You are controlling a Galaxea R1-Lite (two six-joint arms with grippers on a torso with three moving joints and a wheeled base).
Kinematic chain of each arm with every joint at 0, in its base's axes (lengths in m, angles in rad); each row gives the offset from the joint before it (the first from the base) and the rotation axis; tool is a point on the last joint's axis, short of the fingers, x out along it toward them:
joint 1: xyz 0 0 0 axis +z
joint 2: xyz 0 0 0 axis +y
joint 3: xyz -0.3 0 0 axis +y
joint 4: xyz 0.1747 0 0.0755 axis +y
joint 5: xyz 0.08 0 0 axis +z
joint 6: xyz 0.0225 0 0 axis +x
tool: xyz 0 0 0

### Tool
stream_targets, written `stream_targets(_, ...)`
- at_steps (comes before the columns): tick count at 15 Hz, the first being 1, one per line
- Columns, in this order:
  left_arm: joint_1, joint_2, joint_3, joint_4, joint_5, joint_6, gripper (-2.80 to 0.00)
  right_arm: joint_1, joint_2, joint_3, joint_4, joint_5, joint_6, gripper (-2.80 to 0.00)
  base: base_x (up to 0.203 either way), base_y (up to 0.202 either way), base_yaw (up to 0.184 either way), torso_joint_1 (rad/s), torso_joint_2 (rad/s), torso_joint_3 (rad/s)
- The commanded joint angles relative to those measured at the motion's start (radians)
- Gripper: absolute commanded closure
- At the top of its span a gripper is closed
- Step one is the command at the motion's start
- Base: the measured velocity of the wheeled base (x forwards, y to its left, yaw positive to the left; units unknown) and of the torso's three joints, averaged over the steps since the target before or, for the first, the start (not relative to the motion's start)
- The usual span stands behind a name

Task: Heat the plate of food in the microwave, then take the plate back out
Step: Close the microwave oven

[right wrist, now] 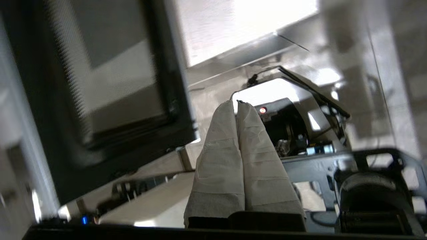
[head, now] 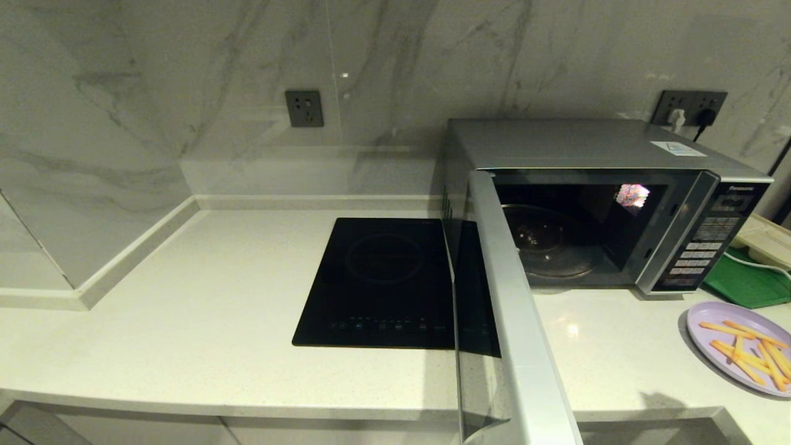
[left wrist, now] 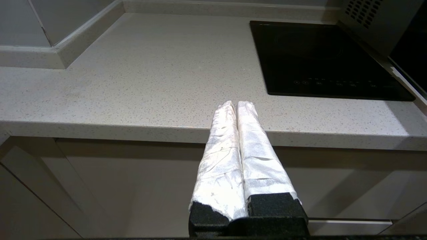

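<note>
The microwave stands at the back right of the counter with its door swung wide open toward me. Its glass turntable is bare. The lilac plate of food rests on the counter to the right of the microwave, with orange-yellow fries on it. Neither arm shows in the head view. My left gripper is shut on nothing and hangs in front of the counter's front edge. My right gripper is also shut and holds nothing, beside the dark inner face of the open door.
A flat black induction hob lies left of the microwave, partly behind the open door. A green tray sits behind the plate by the button panel. Marble walls close the counter at the back and left.
</note>
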Motion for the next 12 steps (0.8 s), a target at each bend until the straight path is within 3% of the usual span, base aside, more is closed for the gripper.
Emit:
stream_targets(1,0.000,0.000,0.000,-0.001,0.000,-0.001,0.00,0.143,0.115,-0.120,0.013,-0.020,0.004,0.00,0.000,0.000,0.000,0.000,0.00,0.000)
stream_targets(5,0.000,0.000,0.000,-0.001,0.000,0.000,0.00,0.315,0.320,-0.324,0.033,-0.102,0.007,0.00,0.000,0.000,0.000,0.000,0.00,0.000)
stream_targets(10,0.000,0.000,0.000,-0.001,0.000,-0.001,0.00,0.432,0.480,-0.611,0.041,-0.116,0.007,0.00,0.000,0.000,0.000,0.000,0.00,0.000)
stream_targets(12,0.000,0.000,0.000,-0.001,0.000,0.000,0.00,0.502,0.533,-0.659,0.043,-0.118,0.006,0.00,0.000,0.000,0.000,0.000,0.00,0.000)
